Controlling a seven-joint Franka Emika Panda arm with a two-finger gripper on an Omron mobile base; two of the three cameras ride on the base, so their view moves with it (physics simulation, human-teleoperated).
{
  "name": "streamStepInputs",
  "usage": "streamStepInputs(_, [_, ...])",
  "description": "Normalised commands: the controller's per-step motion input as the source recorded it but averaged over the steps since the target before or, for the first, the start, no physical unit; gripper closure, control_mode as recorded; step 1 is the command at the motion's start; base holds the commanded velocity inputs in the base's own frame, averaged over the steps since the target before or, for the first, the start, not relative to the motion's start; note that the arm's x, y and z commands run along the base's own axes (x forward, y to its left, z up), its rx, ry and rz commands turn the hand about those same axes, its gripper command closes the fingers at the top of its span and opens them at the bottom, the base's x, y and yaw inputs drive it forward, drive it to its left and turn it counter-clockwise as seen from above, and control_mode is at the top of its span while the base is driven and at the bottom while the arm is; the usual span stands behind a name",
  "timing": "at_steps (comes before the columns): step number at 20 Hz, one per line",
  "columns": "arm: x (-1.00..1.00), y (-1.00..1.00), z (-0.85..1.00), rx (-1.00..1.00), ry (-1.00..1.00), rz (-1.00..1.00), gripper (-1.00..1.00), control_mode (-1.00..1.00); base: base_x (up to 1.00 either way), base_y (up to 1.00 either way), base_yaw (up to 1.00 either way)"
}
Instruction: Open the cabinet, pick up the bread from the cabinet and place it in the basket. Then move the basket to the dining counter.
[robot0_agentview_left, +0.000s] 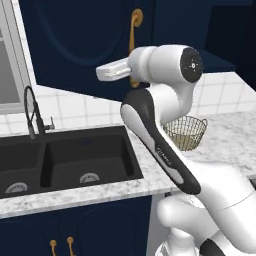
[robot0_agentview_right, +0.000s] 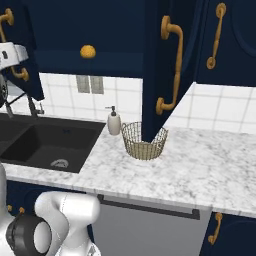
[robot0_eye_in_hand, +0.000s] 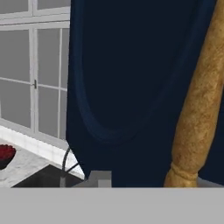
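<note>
The navy cabinet (robot0_agentview_right: 115, 30) has both doors swung out. Its right door (robot0_agentview_right: 160, 75) stands edge-on with a long brass handle (robot0_agentview_right: 172, 65). The bread (robot0_agentview_right: 88, 51), a small golden lump, sits on the shelf inside. Below it on the marbled counter stands the wire basket (robot0_agentview_right: 144, 141), also the basket (robot0_agentview_left: 186, 131) behind my arm. My gripper (robot0_agentview_left: 102, 73) hovers right by the left door's brass handle (robot0_agentview_left: 134, 35); in the hand view that handle (robot0_eye_in_hand: 199, 105) runs up the right side, against the door's arched panel (robot0_eye_in_hand: 131, 87). How the jaws stand is hidden.
A black double sink (robot0_agentview_left: 65, 160) with a dark faucet (robot0_agentview_left: 32, 112) lies to the left. A soap bottle (robot0_agentview_right: 114, 121) stands beside the basket. A window (robot0_eye_in_hand: 35, 78) and a bowl of red things (robot0_eye_in_hand: 4, 155) lie beyond the door. The dining counter is out of view.
</note>
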Motion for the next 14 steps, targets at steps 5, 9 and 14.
streamStepInputs(5, [-0.99, 1.00, 0.00, -0.05, 0.00, 0.00, 1.00, -1.00, 0.00, 0.00, 0.00])
streamStepInputs(9, [-1.00, 1.00, 0.00, -0.01, 0.00, 0.00, 1.00, -1.00, 0.00, 0.00, 0.00])
streamStepInputs(14, [-1.00, 1.00, 0.16, -0.03, -0.09, 0.03, 1.00, -1.00, 0.00, 0.00, 0.00])
